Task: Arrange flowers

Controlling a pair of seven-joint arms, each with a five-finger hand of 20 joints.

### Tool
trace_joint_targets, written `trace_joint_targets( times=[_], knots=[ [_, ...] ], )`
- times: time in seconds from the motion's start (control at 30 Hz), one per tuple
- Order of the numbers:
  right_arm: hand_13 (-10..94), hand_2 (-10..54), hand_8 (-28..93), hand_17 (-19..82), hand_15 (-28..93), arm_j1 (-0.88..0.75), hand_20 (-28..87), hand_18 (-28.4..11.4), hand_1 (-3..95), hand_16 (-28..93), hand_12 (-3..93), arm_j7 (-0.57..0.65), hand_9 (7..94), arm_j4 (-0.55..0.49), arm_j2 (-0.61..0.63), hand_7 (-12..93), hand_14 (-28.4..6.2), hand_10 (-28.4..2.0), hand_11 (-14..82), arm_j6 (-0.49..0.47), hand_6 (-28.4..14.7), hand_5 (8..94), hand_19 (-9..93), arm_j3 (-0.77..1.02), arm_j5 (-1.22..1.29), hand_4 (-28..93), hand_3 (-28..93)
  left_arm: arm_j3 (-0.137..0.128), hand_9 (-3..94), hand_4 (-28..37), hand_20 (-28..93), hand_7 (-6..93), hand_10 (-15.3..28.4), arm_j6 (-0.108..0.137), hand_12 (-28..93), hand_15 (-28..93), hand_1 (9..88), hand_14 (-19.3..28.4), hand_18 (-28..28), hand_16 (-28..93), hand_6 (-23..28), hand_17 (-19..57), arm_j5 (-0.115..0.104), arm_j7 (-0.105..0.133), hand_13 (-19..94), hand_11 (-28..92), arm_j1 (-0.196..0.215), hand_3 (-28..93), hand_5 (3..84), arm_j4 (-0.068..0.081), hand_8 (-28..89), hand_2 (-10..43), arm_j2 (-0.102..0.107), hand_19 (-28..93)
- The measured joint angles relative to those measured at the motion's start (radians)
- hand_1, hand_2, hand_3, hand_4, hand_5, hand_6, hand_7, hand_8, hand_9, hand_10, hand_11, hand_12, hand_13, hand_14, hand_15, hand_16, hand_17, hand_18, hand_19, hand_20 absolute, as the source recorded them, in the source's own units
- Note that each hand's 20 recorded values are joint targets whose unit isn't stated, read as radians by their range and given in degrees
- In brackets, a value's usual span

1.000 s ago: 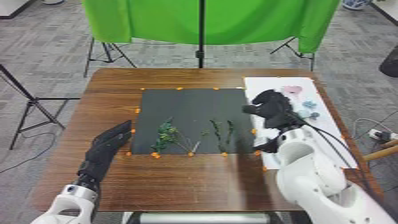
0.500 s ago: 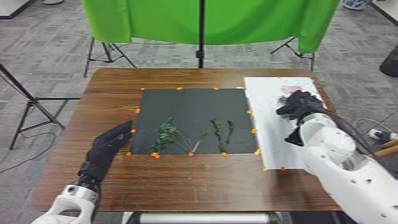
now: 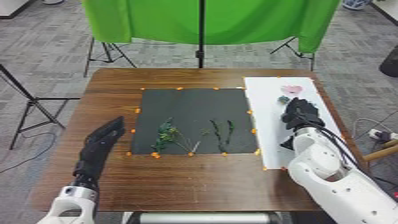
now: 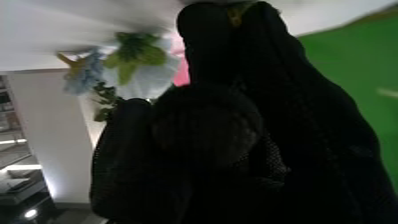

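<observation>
Green cloth (image 3: 213,22) hangs beyond the brown surface (image 3: 178,175). Black mat (image 3: 178,107) at centre: leafy sprig (image 3: 166,131) and thin dark stems (image 3: 230,132), no blooms. White sheet (image 3: 266,90) to its right: pink flower (image 3: 291,90), blue flower (image 3: 284,100) just nearer me, right hand (image 3: 303,112) over the sheet beside the blue. Wrist view adds a pale flower (image 4: 138,82) close by the glove.

Right hand: mostly closed; I cannot tell whether it holds anything. Left hand (image 3: 105,136) off the mat's left side, fingers straight, nothing in them.

Judgement: picking stage, early; I need one bloom clear of the rest. Risks: blooms lie close together, so a broad glove may drag a neighbour or take two. Pressing down could flatten petals; a loose pinch could drop the bloom on the way across. A low pass over the mat could knock the stems askew.
</observation>
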Motion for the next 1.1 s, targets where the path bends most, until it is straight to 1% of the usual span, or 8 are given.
trace_joint_targets(
  times=[0.13,0.23,0.3,0.4,0.53,0.77,0.97,1.1],
  knots=[
    [94,-9.5,17,70,56,0.009,49,-7.9,65.2,33,43.4,-0.029,91.8,-0.046,0.008,18,-1.6,-10.2,9.9,0.005,-2.5,79.7,93,-0.01,0.013,-11,52,-0.001,34.5,-16.4,19,10.6,10.4,0.081,16,8,30.2,13.3,12.2,5,2.9,3.5,-0.026,0.069,26,9,0.005,64,39.7,0.0,-5,-8.1,0.0,3],
    [94,-9.5,17,70,56,0.073,50,-8.0,64.1,33,43.7,-0.077,92.0,-0.108,0.022,18,-1.5,-10.1,9.6,0.005,-2.2,79.8,93,-0.083,0.078,-12,53,-0.009,34.6,-21.4,19,9.8,10.4,0.168,15,7,26.4,13.1,11.8,5,2.6,3.9,-0.085,0.123,26,9,0.013,65,39.5,-0.005,-6,-2.7,0.0,2],
    [94,-9.5,17,70,56,0.156,50,-8.0,63.3,32,43.9,-0.137,92.2,-0.138,0.023,18,-1.6,-10.0,9.4,0.005,-1.9,79.8,93,-0.167,0.157,-13,55,-0.027,34.8,-26.9,19,9.1,10.5,0.198,15,7,22.8,13.1,11.6,6,2.4,3.9,-0.122,0.127,26,8,0.022,66,39.9,-0.011,-6,2.8,-0.001,2],
    [94,-9.5,18,70,57,0.307,50,-8.0,61.8,32,43.9,-0.254,92.4,-0.14,-0.007,19,-1.6,-9.8,9.3,0.004,-1.6,80.2,93,-0.307,0.261,-15,58,-0.051,35.3,-28.2,19,8.4,10.7,0.198,14,7,19.2,13.1,11.3,6,2.4,3.8,-0.14,0.124,26,8,0.03,64,40.4,-0.013,-6,9.1,-0.001,2],
    [94,-9.5,18,70,59,0.472,51,-8.1,58.0,31,44.5,-0.354,93.5,-0.09,-0.117,19,-1.6,-9.5,9.3,-0.019,-0.8,81.5,93,-0.437,0.302,-24,69,-0.045,35.4,-28.3,19,6.9,10.6,0.198,14,7,18.5,13.1,11.1,6,2.3,3.8,-0.149,0.123,26,7,0.028,61,40.3,-0.011,-6,12.9,0.006,1],
    [94,-9.5,19,71,60,0.631,52,-8.3,48.7,29,44.3,-0.363,93.5,0.001,-0.318,19,-2.0,-8.9,10.5,-0.098,0.5,82.8,93,-0.602,0.323,-28,87,0.001,32.8,-28.3,19,1.6,9.4,0.195,16,6,16.6,12.6,10.9,6,1.4,3.3,-0.156,0.122,25,5,-0.004,63,37.2,0.001,-3,12.7,0.027,1],
    [94,-9.5,18,70,59,0.647,52,-8.6,46.5,30,45.0,-0.373,91.4,0.089,-0.423,20,-2.2,-8.6,9.2,-0.142,1.3,79.6,93,-0.678,0.343,-28,92,0.01,29.6,-28.3,19,-1.0,8.9,0.186,17,5,17.5,12.2,10.8,7,0.9,3.0,-0.161,0.124,23,3,-0.014,62,34.5,0.002,-2,12.9,0.032,1],
    [94,-9.5,15,70,56,0.654,53,-8.8,46.6,34,44.6,-0.378,88.9,0.167,-0.466,22,-2.2,-8.6,9.4,-0.142,1.0,75.4,93,-0.728,0.345,-25,89,0.012,27.2,-28.3,19,-1.1,8.5,0.184,17,5,17.7,11.9,10.7,7,1.1,2.7,-0.173,0.128,21,2,-0.014,61,33.1,0.003,-1,13.3,0.035,1]
  ],
)
